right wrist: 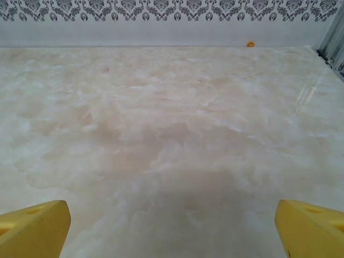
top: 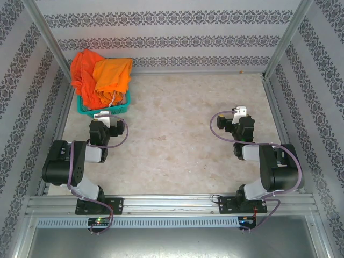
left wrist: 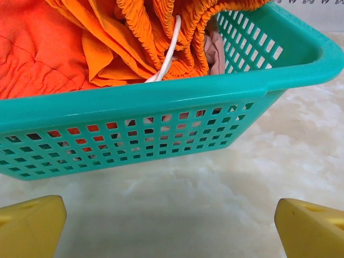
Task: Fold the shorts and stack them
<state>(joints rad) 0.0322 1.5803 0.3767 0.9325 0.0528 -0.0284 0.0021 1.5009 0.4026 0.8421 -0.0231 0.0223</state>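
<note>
The shorts lie heaped in a teal mesh basket (top: 122, 107) at the table's far left. A red-orange pair (top: 83, 72) hangs over its left rim, and a yellow-orange pair (top: 112, 78) lies on top. In the left wrist view the red-orange cloth (left wrist: 37, 48), the yellow-orange waistband (left wrist: 140, 32), a white drawstring (left wrist: 169, 51) and a bit of dusty pink cloth (left wrist: 215, 51) show above the basket wall (left wrist: 161, 102). My left gripper (top: 104, 115) (left wrist: 172, 226) is open just in front of that wall, holding nothing. My right gripper (top: 240, 111) (right wrist: 172, 228) is open over bare table at the right.
The marble-look tabletop (top: 177, 134) stretches between the two arms. Patterned walls and metal frame posts (top: 279, 48) close in the back and sides. A small orange speck (right wrist: 250, 44) lies at the foot of the back wall.
</note>
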